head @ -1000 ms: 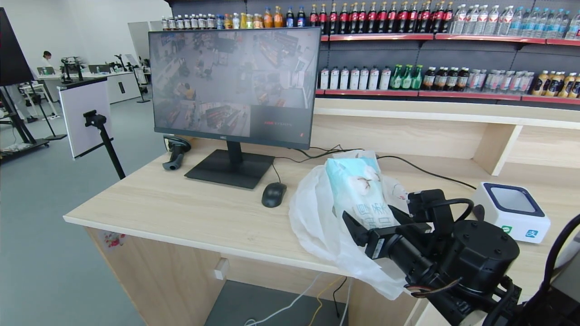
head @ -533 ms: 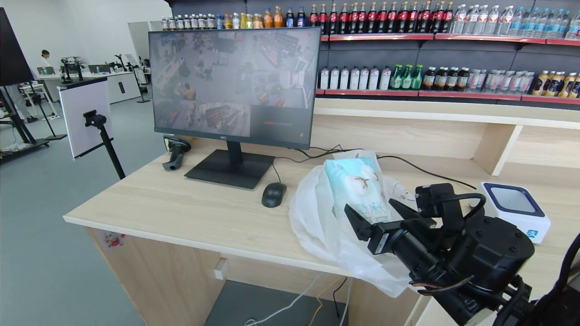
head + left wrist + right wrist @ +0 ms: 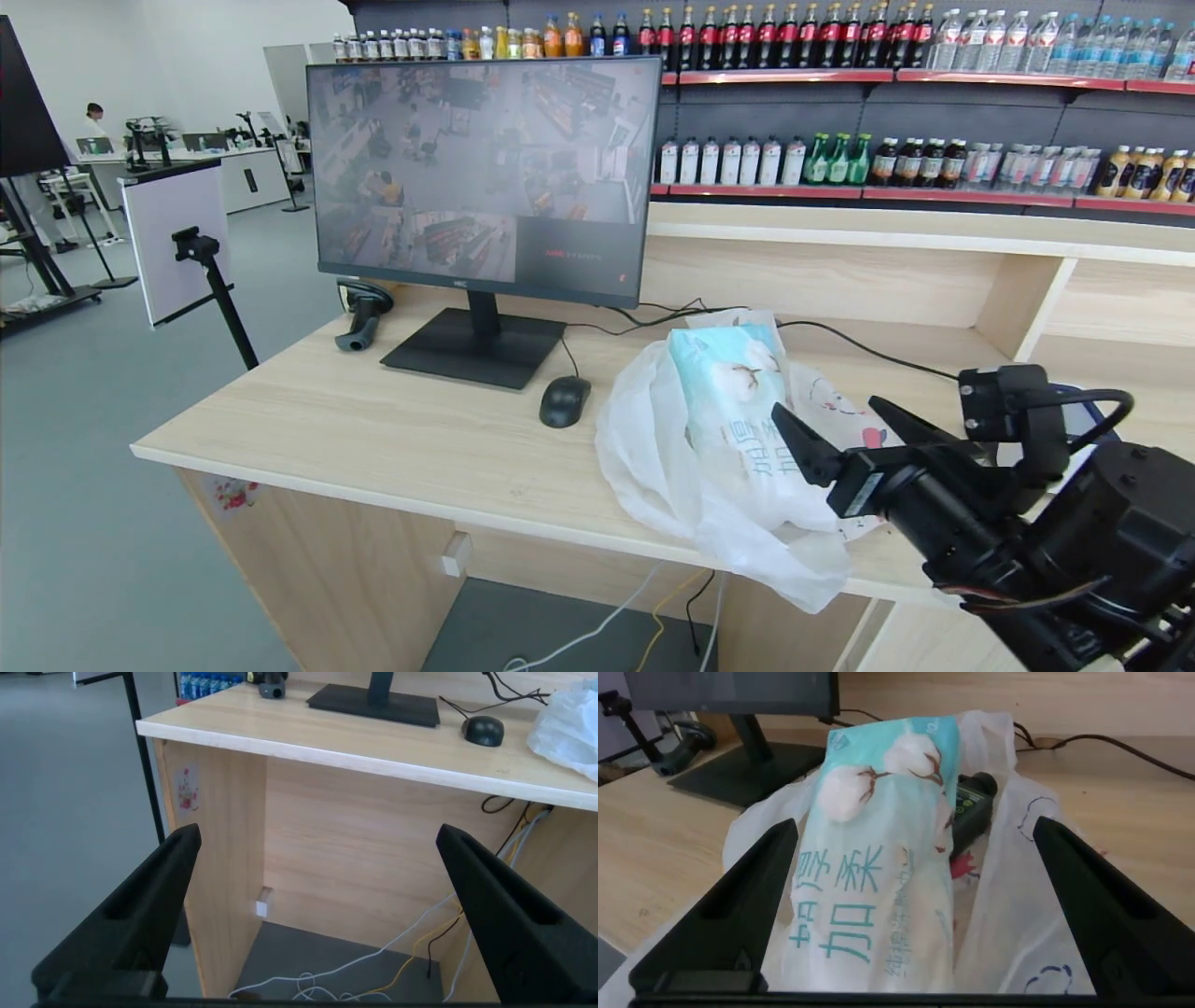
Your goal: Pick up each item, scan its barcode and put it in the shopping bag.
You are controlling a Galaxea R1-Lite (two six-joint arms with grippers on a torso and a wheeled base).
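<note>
The white plastic shopping bag [image 3: 653, 448] lies slumped on the light wooden desk [image 3: 373, 429], near the desk's front edge and to the right of the black mouse [image 3: 564, 399]. Inside its open mouth lies a teal and white tissue pack [image 3: 733, 383] printed with cotton bolls, its long side running from the back of the desk toward the front. In the right wrist view a dark item with a green label [image 3: 973, 798] sits in the bag just beside the pack's far end; what it is cannot be told.

The right tool [image 3: 826, 411] hangs over the near right part of the bag and points at the pack. Its fingers are spread wide and it grips nothing.

The left tool [image 3: 318, 831] is low in front of the desk and faces the wooden panel under the top. Its fingers are also wide apart, with nothing between them.

To the left of the bag stand a monitor [image 3: 481, 173] and a handheld scanner [image 3: 362, 313]. A black cable [image 3: 868, 350] runs across the desk behind the bag. Shelves of bottles [image 3: 840, 159] line the back wall.
</note>
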